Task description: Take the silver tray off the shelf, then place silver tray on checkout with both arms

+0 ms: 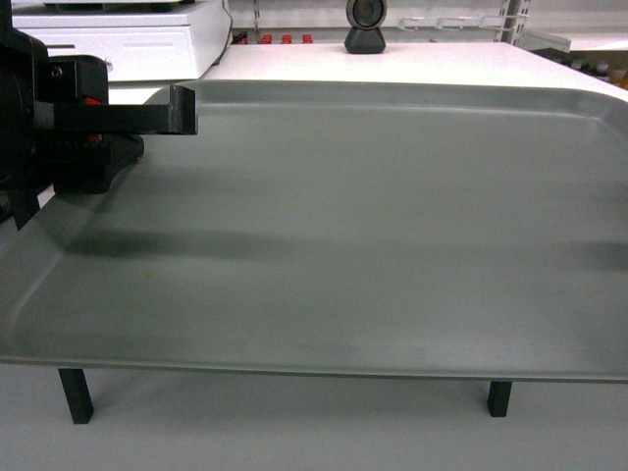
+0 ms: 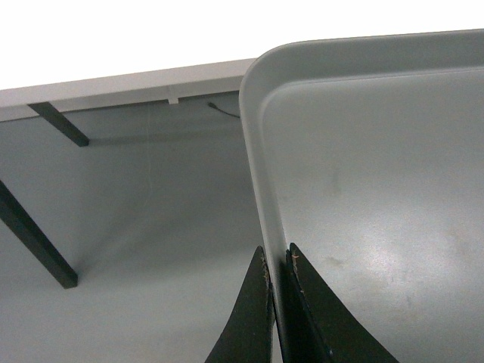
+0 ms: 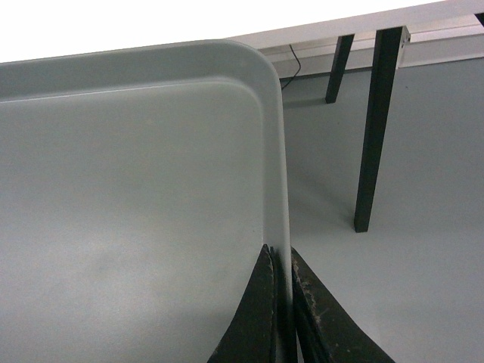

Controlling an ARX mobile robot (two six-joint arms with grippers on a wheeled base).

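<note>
The silver tray [image 1: 373,226] fills most of the head view, held in the air over the grey floor in front of the checkout [image 1: 422,61], a white tabletop. My left gripper [image 1: 184,110] is shut on the tray's left rim; in the left wrist view the left gripper [image 2: 277,261] pinches the rim of the tray [image 2: 378,197]. In the right wrist view my right gripper [image 3: 281,261] is shut on the right rim of the tray [image 3: 136,197]; it is outside the head view. The tray's far corners reach the checkout's near edge [image 2: 136,83]. The shelf is partly in view behind the checkout.
A white register box [image 1: 118,39] and a black scanner on a stand [image 1: 365,25] sit at the back of the checkout. Black table legs [image 3: 374,128] [image 2: 34,227] stand on the floor below its edge. A thin cable [image 2: 223,111] hangs under the tabletop.
</note>
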